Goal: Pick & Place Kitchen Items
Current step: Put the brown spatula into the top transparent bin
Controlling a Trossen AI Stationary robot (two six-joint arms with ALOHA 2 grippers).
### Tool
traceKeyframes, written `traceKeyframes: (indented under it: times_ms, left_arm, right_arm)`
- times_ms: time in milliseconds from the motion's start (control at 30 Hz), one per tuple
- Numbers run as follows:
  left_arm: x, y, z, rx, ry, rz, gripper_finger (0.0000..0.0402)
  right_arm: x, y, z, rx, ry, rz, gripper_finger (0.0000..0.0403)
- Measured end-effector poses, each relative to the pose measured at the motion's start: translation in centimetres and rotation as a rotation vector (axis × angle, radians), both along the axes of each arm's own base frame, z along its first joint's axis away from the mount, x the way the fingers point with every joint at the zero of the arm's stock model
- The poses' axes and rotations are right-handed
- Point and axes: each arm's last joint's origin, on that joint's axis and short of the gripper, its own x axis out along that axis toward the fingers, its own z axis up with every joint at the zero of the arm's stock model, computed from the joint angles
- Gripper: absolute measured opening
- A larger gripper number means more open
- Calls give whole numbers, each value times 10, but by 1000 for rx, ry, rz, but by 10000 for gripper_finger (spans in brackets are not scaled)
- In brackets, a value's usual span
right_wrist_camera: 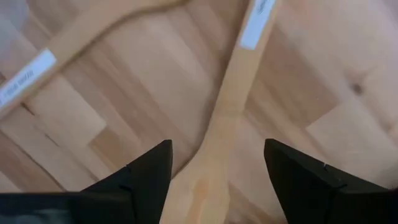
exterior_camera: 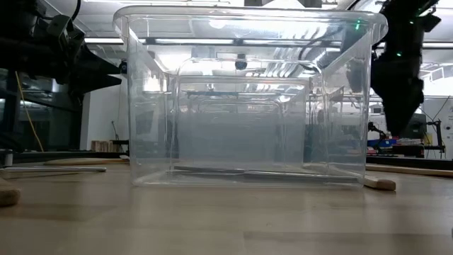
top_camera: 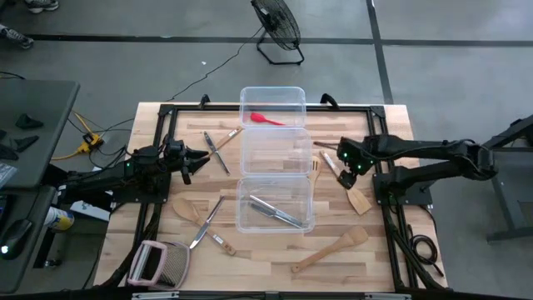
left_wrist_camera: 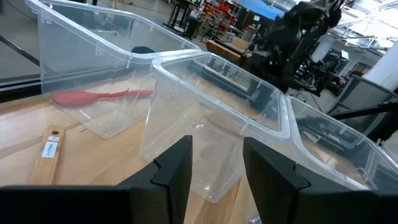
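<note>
Three clear tubs are standing in a row between the two claws: the far tub (top_camera: 272, 107) is holding the red utensil (top_camera: 267, 119), the middle tub (top_camera: 276, 152) is showing nothing inside, and the near tub (top_camera: 276, 204) is holding silver cutlery (top_camera: 276, 212). The right claw (right_wrist_camera: 217, 165) is hovering with released fingers straddling a pale wooden spatula (right_wrist_camera: 225, 115) on the tabletop (top_camera: 375, 262), just beside the middle tub. The left claw (left_wrist_camera: 216, 163) is waiting half-spread, grasping nothing, facing the tubs, with a knife (top_camera: 216, 152) and a wooden spoon (top_camera: 185, 207) lying near it.
</note>
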Motion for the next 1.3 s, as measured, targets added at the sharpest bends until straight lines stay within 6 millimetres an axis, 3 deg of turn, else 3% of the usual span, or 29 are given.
traceKeyframes:
  times_ms: [400, 633, 1300]
  left_arm:
    - [0, 0, 0, 0, 0, 0, 143]
    - [0, 0, 0, 0, 0, 0, 143]
    - [0, 0, 0, 0, 0, 0, 143]
  right_arm:
    - [2, 6, -27, -27, -63, -132, 243]
    - [5, 4, -34, -78, -5, -191, 243]
    - [16, 10, -58, 19, 135, -244, 243]
